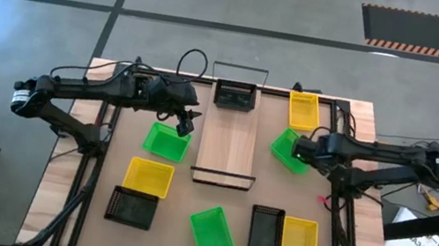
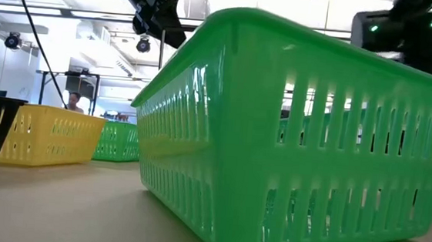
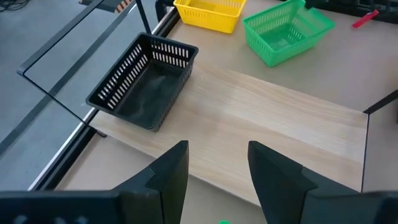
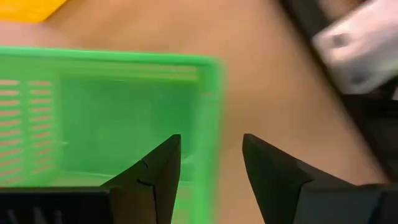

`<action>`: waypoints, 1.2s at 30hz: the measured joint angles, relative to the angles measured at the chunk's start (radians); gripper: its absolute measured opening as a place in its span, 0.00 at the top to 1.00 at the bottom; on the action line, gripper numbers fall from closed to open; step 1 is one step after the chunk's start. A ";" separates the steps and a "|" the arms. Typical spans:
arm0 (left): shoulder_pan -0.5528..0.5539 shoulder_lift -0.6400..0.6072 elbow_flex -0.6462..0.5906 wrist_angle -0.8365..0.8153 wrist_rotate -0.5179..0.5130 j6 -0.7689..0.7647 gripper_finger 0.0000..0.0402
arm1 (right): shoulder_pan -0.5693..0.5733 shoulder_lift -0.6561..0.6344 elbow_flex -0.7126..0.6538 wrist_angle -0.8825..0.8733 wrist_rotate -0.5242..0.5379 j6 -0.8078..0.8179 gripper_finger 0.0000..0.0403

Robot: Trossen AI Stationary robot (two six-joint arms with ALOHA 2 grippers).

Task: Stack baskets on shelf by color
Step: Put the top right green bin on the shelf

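Observation:
The shelf (image 1: 229, 143) is a light-wood plank in the table's middle, and one black basket (image 1: 234, 97) stands on its far end. My left gripper (image 1: 186, 123) hangs open at the shelf's left edge, above the far rim of a green basket (image 1: 165, 143); its wrist view looks down on the plank (image 3: 280, 124) and the black basket (image 3: 143, 81). My right gripper (image 1: 300, 151) is open over another green basket (image 1: 287, 148) right of the shelf. In the right wrist view, its fingers (image 4: 210, 142) stand either side of that basket's end wall (image 4: 211, 106); no touch shows.
A yellow basket (image 1: 303, 110) sits at the far right. Near the left edge lie a yellow basket (image 1: 148, 176) and a black one (image 1: 132, 207). Along the near side are a green (image 1: 212, 233), a black (image 1: 265, 229) and a yellow basket (image 1: 300, 242). A person (image 2: 71, 102) is far behind.

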 joint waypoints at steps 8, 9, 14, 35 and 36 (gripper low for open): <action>0.000 0.000 0.000 0.001 0.009 0.000 0.63 | -0.053 0.105 -0.054 0.164 -0.047 -0.085 0.64; 0.000 0.000 0.000 0.001 0.013 0.000 0.63 | -0.053 0.113 -0.054 0.179 -0.048 -0.102 0.66; -0.001 0.000 0.000 0.001 0.038 -0.003 0.63 | -0.053 0.141 -0.045 0.195 -0.048 -0.163 0.82; 0.000 -0.188 0.006 0.000 0.008 0.049 0.63 | -0.062 0.233 0.452 0.096 -0.072 -0.515 0.98; 0.000 -0.196 0.006 0.004 -0.001 0.049 0.63 | -0.067 0.274 0.473 0.127 -0.072 -0.543 0.98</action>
